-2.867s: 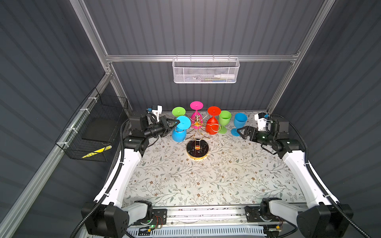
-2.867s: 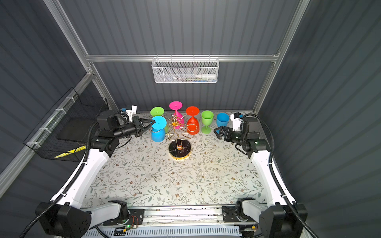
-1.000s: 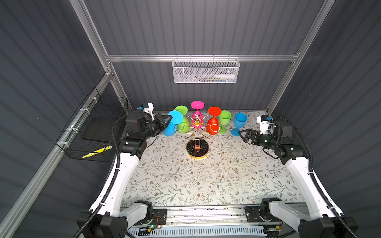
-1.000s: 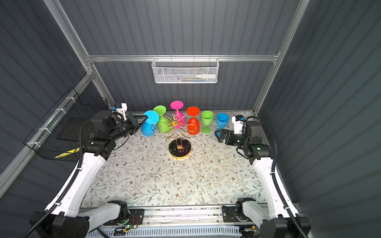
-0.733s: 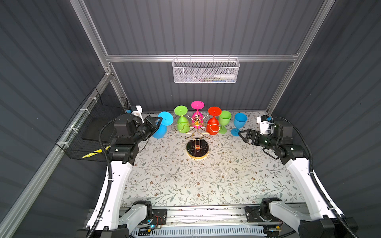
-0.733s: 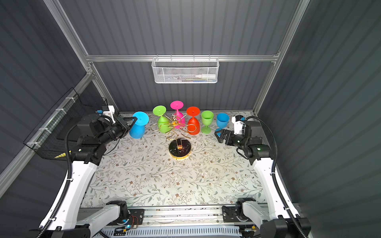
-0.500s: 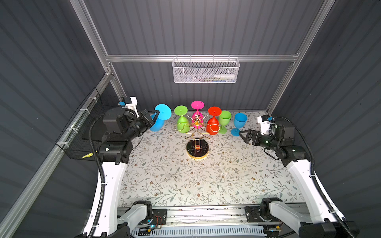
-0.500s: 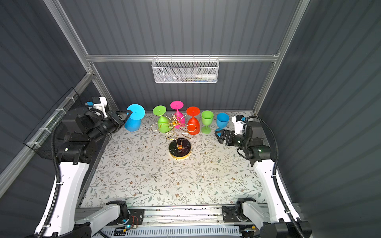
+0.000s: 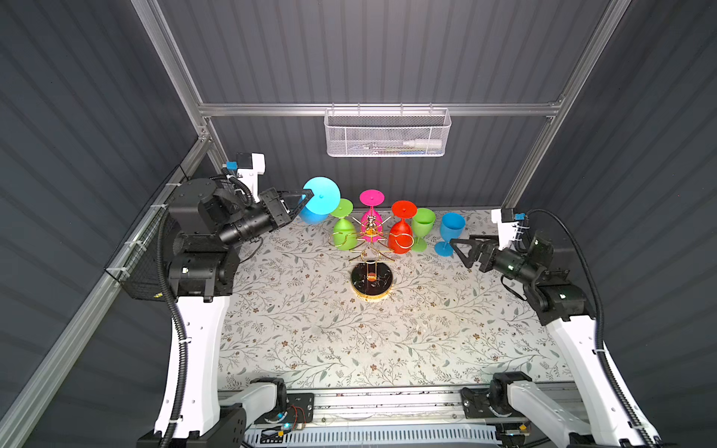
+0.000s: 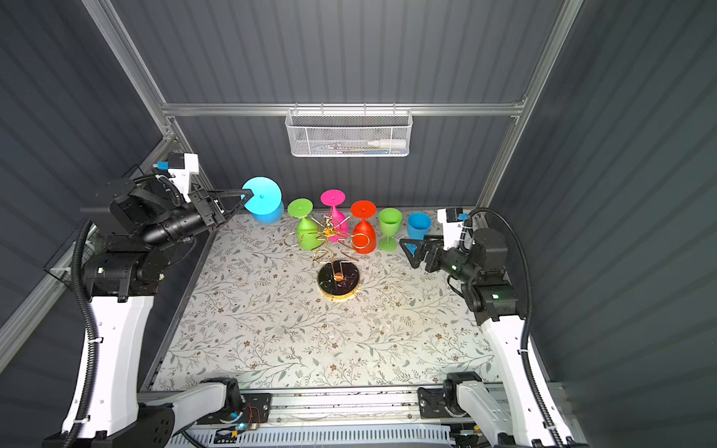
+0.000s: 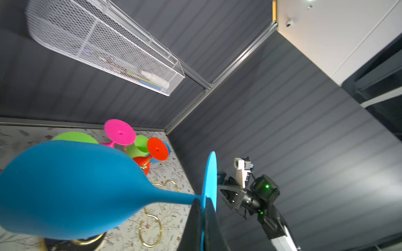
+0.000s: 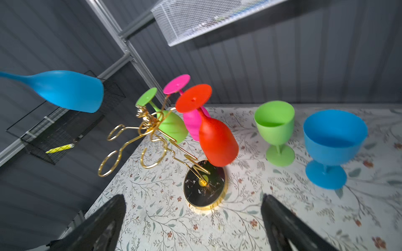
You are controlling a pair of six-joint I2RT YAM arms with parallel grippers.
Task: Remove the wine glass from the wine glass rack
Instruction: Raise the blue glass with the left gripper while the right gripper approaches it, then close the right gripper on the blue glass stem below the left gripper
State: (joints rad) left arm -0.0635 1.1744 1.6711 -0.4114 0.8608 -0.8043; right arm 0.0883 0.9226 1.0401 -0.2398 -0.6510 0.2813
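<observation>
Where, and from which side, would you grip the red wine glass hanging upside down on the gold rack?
Pinch the rim of the flat foot of the red wine glass, coming from the right, the side of the open right gripper. The foot stands clear above the wine glass rack; the bowl is probably too wide, and the stem sits in a wire loop.

Floral table point(image 9: 310, 337) bears the wine glass rack point(image 9: 371, 286), green goblet point(image 9: 423, 225) and blue goblet point(image 9: 452, 229).
</observation>
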